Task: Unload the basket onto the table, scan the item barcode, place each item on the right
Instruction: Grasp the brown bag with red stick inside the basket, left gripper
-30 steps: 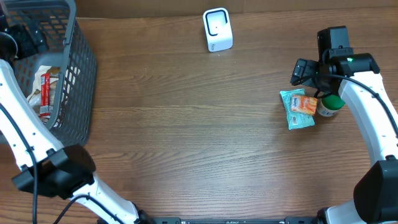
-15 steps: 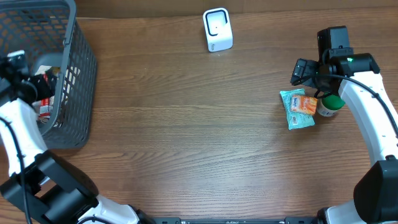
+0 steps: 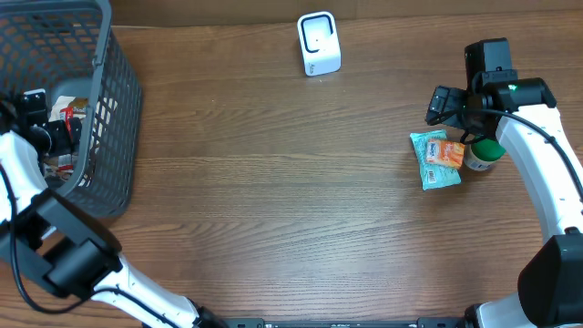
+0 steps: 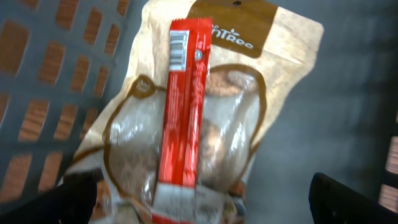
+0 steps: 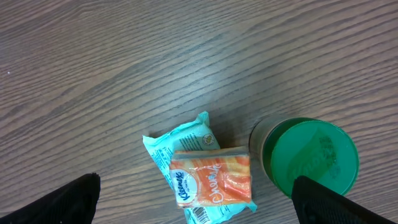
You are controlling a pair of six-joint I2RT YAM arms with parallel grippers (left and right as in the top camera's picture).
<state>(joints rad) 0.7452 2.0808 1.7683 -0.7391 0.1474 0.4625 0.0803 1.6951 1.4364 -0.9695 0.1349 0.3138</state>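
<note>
A red wrapped bar [image 4: 183, 112] with a barcode [image 4: 178, 50] at its far end lies on a tan and clear pouch [image 4: 249, 106] inside the grey basket [image 3: 118, 100]. My left gripper [image 4: 199, 186] hangs open just above the bar, one finger on each side of the pouch. In the overhead view the left gripper [image 3: 62, 138] is inside the basket. The white scanner [image 3: 319, 43] stands at the far middle of the table. My right gripper [image 5: 196, 183] is open above an orange tissue pack [image 5: 211, 177], holding nothing.
The tissue pack [image 3: 444, 153] rests on a teal packet [image 3: 435, 173], with a green-lidded jar [image 3: 485, 153] touching them on the right. The basket's tall mesh walls surround the left gripper. Bare wooden table [image 3: 273, 182] lies between basket and scanner.
My left arm has swung from the basket's far left corner toward its near side, down over the red bar. The right arm has not moved.
</note>
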